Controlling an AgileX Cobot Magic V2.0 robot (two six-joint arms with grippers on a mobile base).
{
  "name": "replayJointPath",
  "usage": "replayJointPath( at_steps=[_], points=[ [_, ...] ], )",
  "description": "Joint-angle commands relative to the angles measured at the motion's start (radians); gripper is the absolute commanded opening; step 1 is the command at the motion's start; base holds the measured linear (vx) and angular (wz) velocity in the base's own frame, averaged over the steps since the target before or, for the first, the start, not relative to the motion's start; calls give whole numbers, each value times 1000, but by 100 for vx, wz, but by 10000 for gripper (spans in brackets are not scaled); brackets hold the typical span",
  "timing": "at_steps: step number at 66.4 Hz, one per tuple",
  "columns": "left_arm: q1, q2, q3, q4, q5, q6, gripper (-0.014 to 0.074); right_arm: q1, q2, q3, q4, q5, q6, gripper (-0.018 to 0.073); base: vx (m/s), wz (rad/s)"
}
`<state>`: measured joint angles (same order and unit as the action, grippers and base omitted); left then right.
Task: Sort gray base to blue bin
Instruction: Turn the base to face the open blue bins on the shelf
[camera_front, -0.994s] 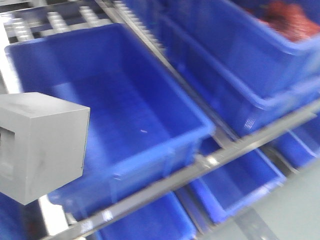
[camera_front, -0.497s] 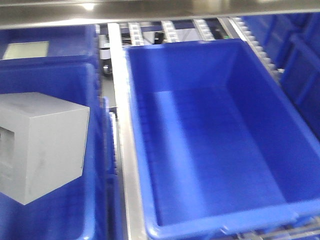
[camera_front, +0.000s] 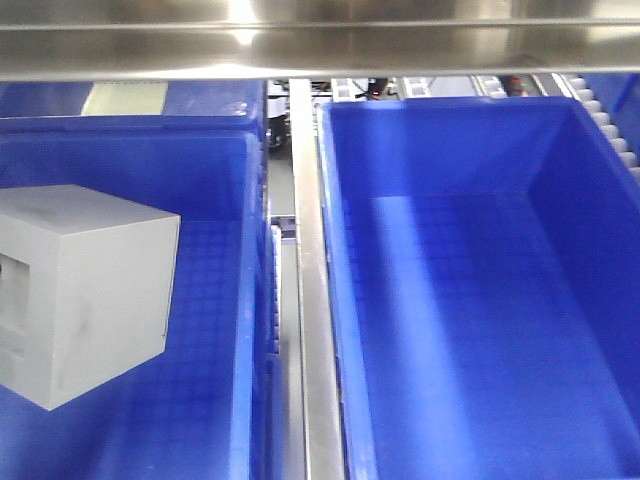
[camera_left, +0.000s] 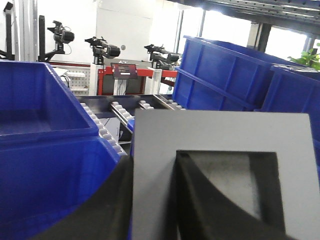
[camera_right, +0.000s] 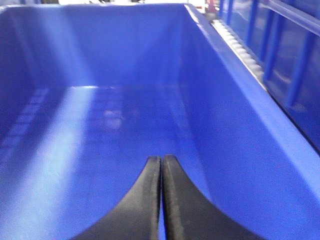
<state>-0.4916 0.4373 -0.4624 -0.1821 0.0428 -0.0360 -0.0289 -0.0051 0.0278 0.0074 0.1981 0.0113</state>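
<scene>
The gray base (camera_front: 85, 290) hangs at the left of the front view, over the left blue bin (camera_front: 150, 160). In the left wrist view the gray base (camera_left: 220, 132) fills the lower right, recess toward the camera. My left gripper (camera_left: 154, 161) is shut on its wall, with one black finger (camera_left: 112, 200) outside and the other inside the recess. My right gripper (camera_right: 161, 159) is shut and empty, above the grid floor of a blue bin (camera_right: 120, 45). A second, empty blue bin (camera_front: 480, 150) is at the right of the front view.
A steel rail (camera_front: 312, 300) runs between the two bins, and a steel shelf beam (camera_front: 320, 45) crosses above them. Roller tracks (camera_left: 107, 132) and more blue bins (camera_left: 225, 75) show in the left wrist view, with other robot arms far behind.
The front view has swung from a tilted look at stacked bins to a square look at two bins side by side. The gray base stays at the same spot in the frame.
</scene>
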Motion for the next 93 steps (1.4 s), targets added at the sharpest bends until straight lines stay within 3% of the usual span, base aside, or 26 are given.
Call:
replayJointPath(
  at_steps=[1, 93],
  points=[
    [-3, 4, -34, -12, -111, -6, -6, -2, 18, 2, -7, -48, -11, -5, 4, 15],
    [-3, 6, -35, -12, -163, -6, -6, -2, 18, 2, -7, -48, -11, -5, 0, 2]
  ],
)
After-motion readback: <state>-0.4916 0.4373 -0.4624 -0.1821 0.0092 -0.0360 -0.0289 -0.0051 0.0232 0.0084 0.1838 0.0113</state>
